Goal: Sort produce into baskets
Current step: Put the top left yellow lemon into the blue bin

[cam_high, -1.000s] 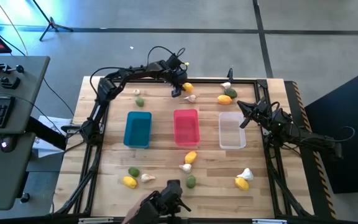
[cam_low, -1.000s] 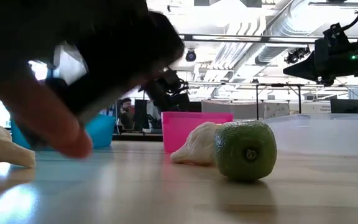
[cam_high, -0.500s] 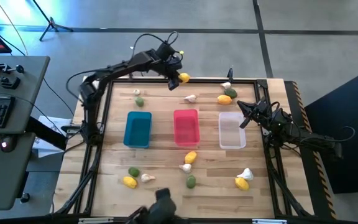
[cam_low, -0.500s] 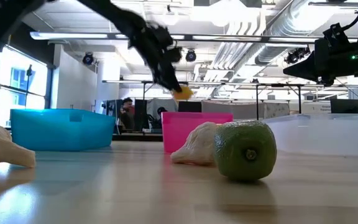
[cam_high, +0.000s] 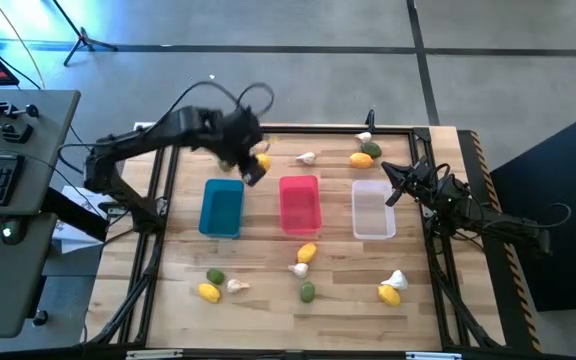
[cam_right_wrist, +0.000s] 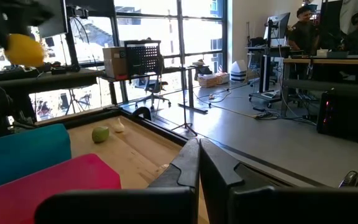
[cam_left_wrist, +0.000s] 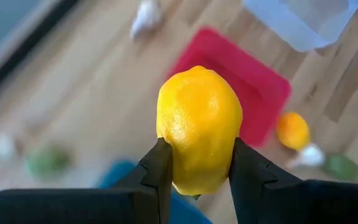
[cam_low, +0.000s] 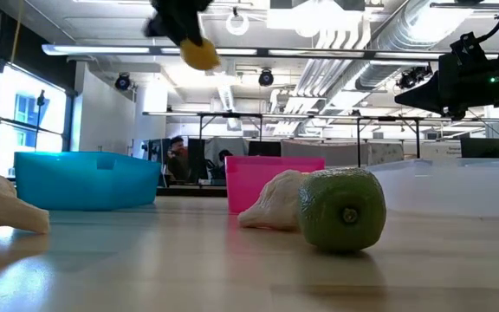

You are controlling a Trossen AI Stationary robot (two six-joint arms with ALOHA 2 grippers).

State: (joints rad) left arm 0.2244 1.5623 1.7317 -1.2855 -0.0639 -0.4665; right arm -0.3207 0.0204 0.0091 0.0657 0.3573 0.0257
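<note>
My left gripper pinches a yellow oval lemon, now carried from the table's far edge to above the blue plastic basket, so dropping it looks next. My right gripper, fingers pressed together, waits beside the translucent white basket.

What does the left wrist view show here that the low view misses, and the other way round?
Only the left wrist view shows the left gripper with its jaws clamped on either side of the lemon, high above the table. Only the low view shows a lime close up with a garlic bulb beside it, and the translucent white basket's side wall. Both show the held lemon and the pink basket.
</note>
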